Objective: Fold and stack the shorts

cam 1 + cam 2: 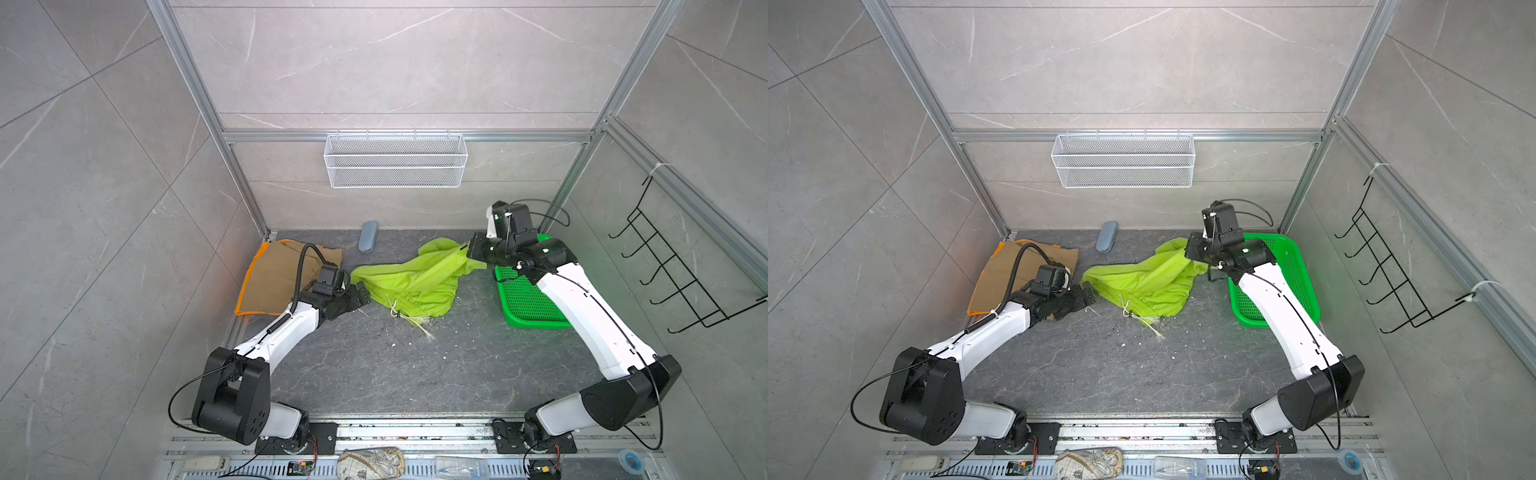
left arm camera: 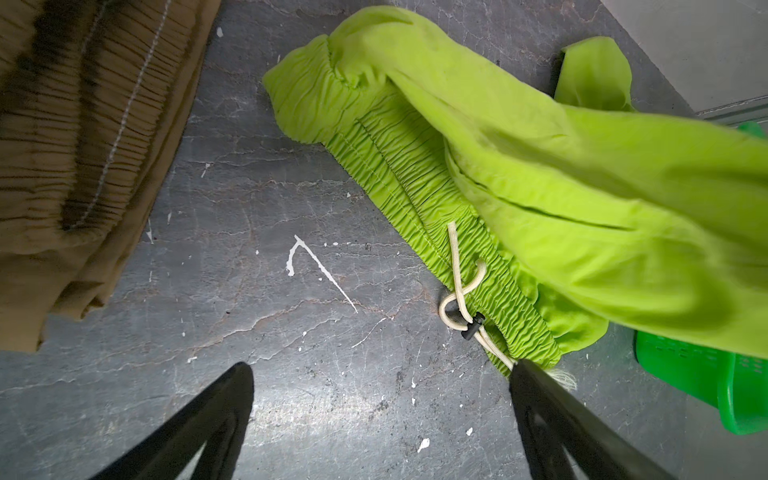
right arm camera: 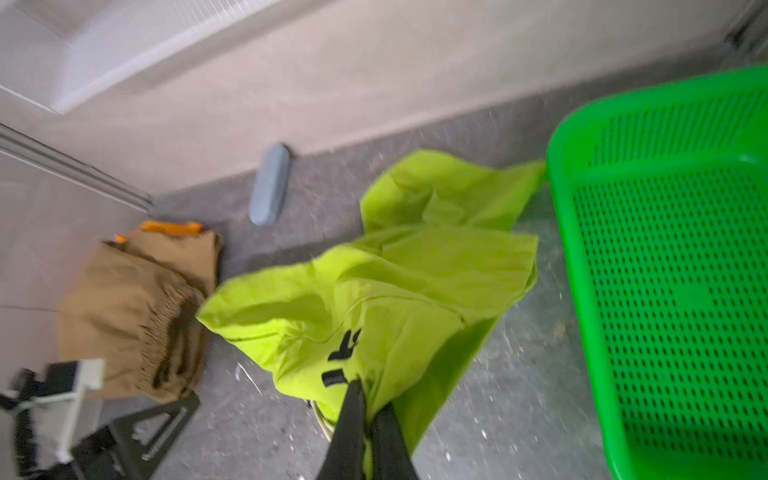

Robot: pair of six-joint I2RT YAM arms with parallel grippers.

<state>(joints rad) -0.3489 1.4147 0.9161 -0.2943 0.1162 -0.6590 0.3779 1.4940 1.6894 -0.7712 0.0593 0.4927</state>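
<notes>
Right wrist view: where are your lime green cloth shorts (image 3: 374, 291)?
— On the dark stone tabletop (image 1: 374, 374), one edge pinched in your right gripper (image 3: 370, 395), beside the bright green perforated plastic basket (image 3: 577, 291).
— Your left gripper (image 2: 382, 365)?
— Spread wide, empty, near the waistband (image 2: 415, 199).

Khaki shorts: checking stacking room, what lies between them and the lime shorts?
The open left gripper, over bare tabletop beside the lime shorts, in both top views.
</notes>
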